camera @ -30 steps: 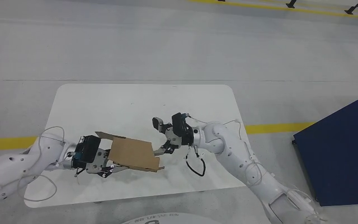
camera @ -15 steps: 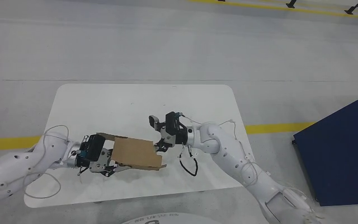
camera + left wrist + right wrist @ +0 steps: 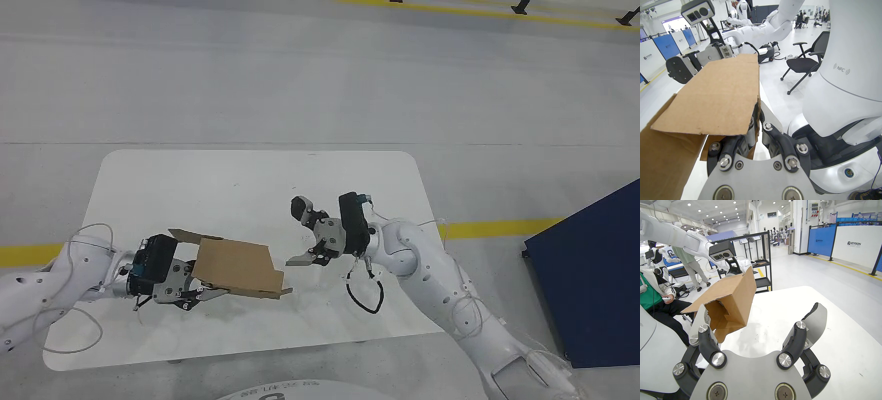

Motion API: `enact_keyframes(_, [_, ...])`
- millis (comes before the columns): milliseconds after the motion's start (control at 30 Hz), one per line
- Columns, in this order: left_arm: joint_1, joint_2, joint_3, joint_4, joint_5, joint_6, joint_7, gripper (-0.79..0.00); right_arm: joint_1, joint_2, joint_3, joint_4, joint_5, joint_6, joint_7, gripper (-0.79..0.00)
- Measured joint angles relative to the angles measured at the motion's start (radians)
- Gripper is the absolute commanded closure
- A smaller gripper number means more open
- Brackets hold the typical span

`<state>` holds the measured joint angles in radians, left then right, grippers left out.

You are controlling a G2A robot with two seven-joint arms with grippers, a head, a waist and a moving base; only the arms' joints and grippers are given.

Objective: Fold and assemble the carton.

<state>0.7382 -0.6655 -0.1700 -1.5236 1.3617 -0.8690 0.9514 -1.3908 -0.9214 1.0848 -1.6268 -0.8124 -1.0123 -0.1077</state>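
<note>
— What's the left claw (image 3: 758, 121) doing?

— It's pinched narrow on the left end of the carton (image 3: 235, 266), biting one cardboard wall right at the edge. My guess is it's acting as a vise, so the other arm has something firm to push against.

— And where does the carton sit?

— Over the near side of the table (image 3: 250, 180), between the two arms. It's half opened into a tube and tilted, with the mouth and its loose flaps (image 3: 723, 330) turned to the right. I can't tell whether its lowest corner touches the table.

— Why face the mouth that way?

— I'd say so the free arm can get at the flaps head on.

— And the right claw (image 3: 760, 313)?

— Spread wide, with nothing in it. It's just beside the open end but apart from it, fingers lined up with the mouth. It looks held ready to come in on a flap and fold it, though the edges are ragged and could snag.
</note>
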Motion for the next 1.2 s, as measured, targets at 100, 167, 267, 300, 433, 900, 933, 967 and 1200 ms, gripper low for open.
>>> enact_keyframes(100, [-0.001, -0.001, 0.0, 0.0, -0.002, -0.003, -0.003, 0.0, -0.003, 0.007, -0.004, -0.006, -0.007, 0.0, -0.005, -0.785])
enact_keyframes(167, [-0.003, -0.001, 0.0, 0.005, -0.003, -0.005, -0.005, 0.0, -0.003, 0.011, -0.008, -0.009, -0.008, 0.0, -0.01, -0.785])
enact_keyframes(267, [-0.005, -0.002, 0.0, 0.013, -0.002, -0.006, -0.006, 0.0, -0.004, 0.016, -0.013, -0.014, -0.014, 0.0, -0.017, -0.785])
enact_keyframes(300, [-0.006, -0.002, 0.0, 0.015, -0.002, -0.007, -0.007, 0.0, -0.004, 0.018, -0.015, -0.016, -0.016, 0.0, -0.018, -0.785])
enact_keyframes(433, [-0.008, -0.005, 0.0, 0.03, 0.003, -0.011, -0.011, 0.0, -0.003, 0.024, -0.03, -0.027, -0.022, 0.0, -0.028, -0.785])
enact_keyframes(900, [-0.011, -0.014, 0.0, 0.037, 0.017, -0.009, -0.009, 0.0, 0.027, 0.006, -0.084, -0.026, -0.067, 0.101, 0.063, -0.785])
enact_keyframes(933, [-0.01, -0.014, 0.0, 0.036, 0.018, -0.009, -0.009, 0.0, 0.028, 0.004, -0.085, -0.027, -0.068, 0.112, 0.067, -0.785])
enact_keyframes(967, [-0.01, -0.014, 0.0, 0.036, 0.018, -0.008, -0.009, 0.0, 0.028, 0.003, -0.086, -0.028, -0.069, 0.12, 0.069, -0.785])
enact_keyframes(1200, [-0.008, -0.016, 0.0, 0.029, 0.025, -0.018, -0.018, 0.0, 0.023, -0.003, -0.086, -0.037, -0.082, 0.138, 0.077, -0.785])
